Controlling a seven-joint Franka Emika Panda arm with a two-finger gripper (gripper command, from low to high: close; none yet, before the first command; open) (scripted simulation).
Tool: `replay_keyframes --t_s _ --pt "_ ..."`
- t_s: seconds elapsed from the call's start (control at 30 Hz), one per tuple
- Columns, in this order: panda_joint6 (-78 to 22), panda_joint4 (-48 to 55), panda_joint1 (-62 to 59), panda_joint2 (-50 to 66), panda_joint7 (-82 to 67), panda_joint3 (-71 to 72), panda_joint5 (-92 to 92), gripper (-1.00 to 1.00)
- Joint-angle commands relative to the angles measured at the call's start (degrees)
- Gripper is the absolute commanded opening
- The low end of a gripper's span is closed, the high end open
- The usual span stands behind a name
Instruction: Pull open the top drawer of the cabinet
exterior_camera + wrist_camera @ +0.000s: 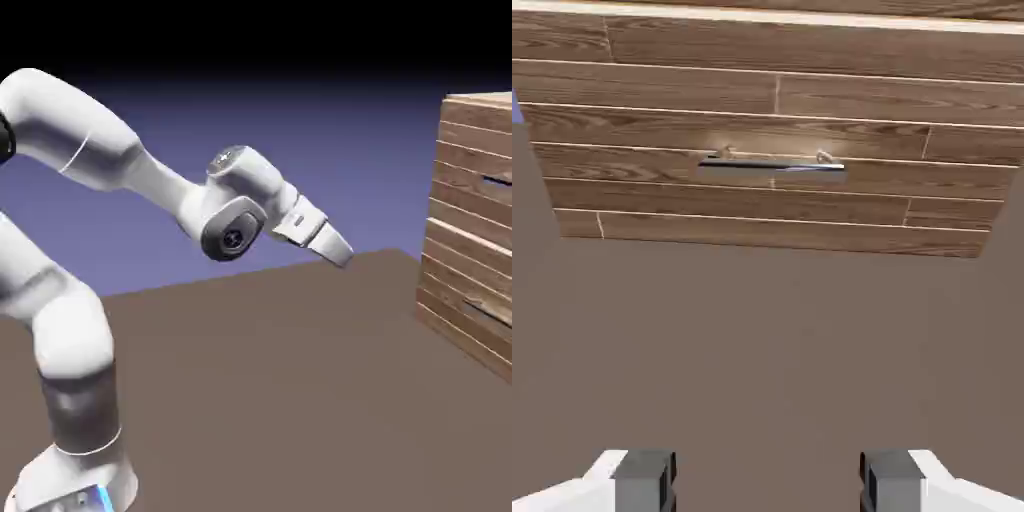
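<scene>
The cabinet (462,235) is a brown plank-faced box at the exterior view's right edge, cut off by the frame. Its top drawer (468,160) is the upper section, with a dark handle slit (497,181). My gripper (342,254) hangs in mid-air well left of the cabinet, pointing down and to the right, touching nothing. In the hand view the cabinet face (762,110) fills the upper part, and a thin metal bar handle (772,164) shows across the middle of its visible planks. My gripper (767,485) is open, its grey fingertips (643,480) wide apart with nothing between them.
The lower drawer (455,295) has its own dark slit (495,311). A brown table (280,380) stretches between my arm's base and the cabinet. The white arm (70,330) rises at the exterior view's left.
</scene>
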Motion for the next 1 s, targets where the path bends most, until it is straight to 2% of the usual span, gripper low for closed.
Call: replay_keyframes --t_s 0.0,0.97 --pt "-0.35 1.37 -2.08 -0.91 0.49 1.17 2.47 0.00" --pt "-10.46 41.03 -62.30 -27.21 14.82 34.96 73.97 0.00"
